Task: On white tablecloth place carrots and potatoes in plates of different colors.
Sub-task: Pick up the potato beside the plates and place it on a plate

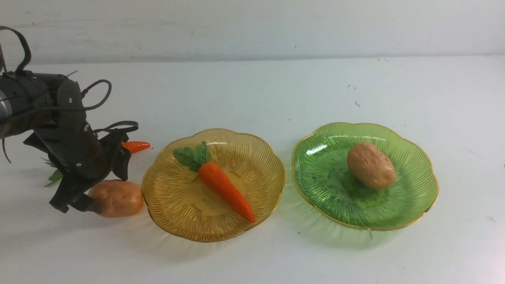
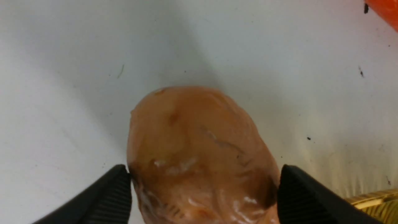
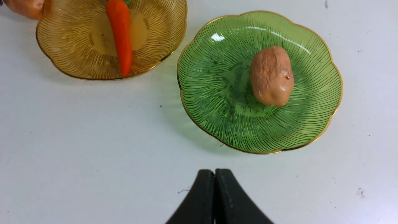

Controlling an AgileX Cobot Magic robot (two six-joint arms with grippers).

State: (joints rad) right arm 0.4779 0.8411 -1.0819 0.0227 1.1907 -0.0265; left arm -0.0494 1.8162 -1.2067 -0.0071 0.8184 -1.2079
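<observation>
Just left of the amber plate (image 1: 169, 185), left gripper (image 2: 203, 174) is clamped on the loose potato (image 1: 117, 198) — likely headed for the green plate (image 1: 414, 189), where potatoes go — right gripper (image 3: 214, 193) sits pinched together.

No legible text or markings.

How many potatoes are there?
2. One potato lies in the green plate; the other potato sits on the tablecloth beside the amber plate, between the left gripper's fingers. The arm may hide more.
</observation>
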